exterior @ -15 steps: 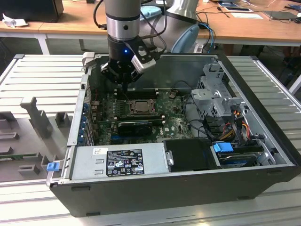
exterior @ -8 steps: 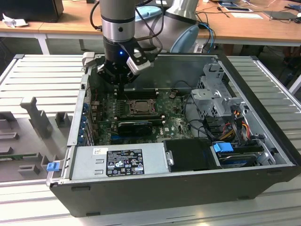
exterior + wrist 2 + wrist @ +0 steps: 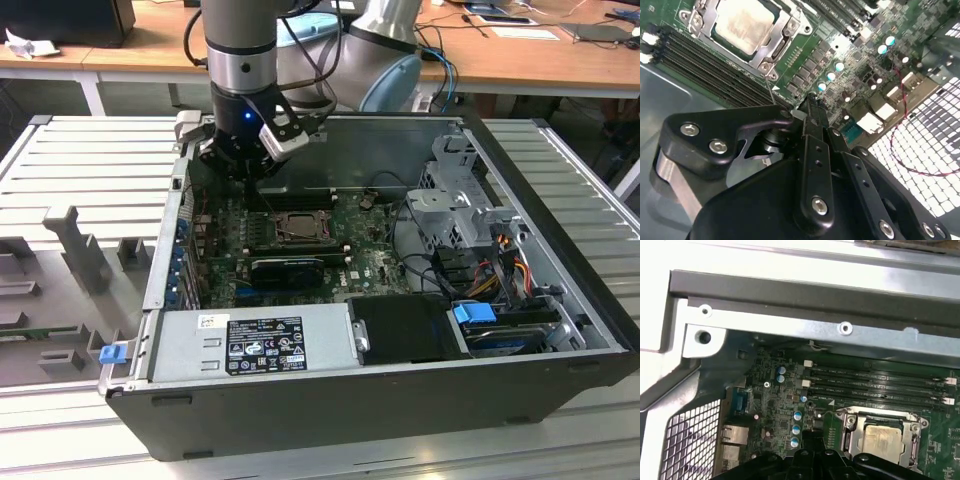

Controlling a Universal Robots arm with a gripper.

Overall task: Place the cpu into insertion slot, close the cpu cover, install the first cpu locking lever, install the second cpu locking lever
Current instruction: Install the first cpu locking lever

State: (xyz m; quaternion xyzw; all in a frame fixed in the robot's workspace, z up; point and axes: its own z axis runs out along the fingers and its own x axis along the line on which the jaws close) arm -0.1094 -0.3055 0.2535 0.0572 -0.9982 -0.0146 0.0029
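The cpu (image 3: 742,24) (image 3: 882,439), with its pale metal top, lies in the insertion slot (image 3: 290,228) on the green board. The cpu cover (image 3: 778,47) (image 3: 913,426) lies flat around it as a metal frame. My gripper (image 3: 245,170) hangs just beyond the socket, toward the case's back wall. In the second wrist view the gripper (image 3: 799,111) has its black fingers (image 3: 812,130) drawn together. A thin metal lever rod (image 3: 771,92) stands up close beside the tips; I cannot tell whether they touch it. The gripper's body (image 3: 810,460) edges the first wrist view.
Long black memory slots (image 3: 705,65) (image 3: 875,382) run beside the socket. A black graphics card (image 3: 288,268) lies in front of it, then the power supply (image 3: 255,340). A drive cage (image 3: 460,200) and cables stand at the exterior view's right. The case wall (image 3: 815,295) is close.
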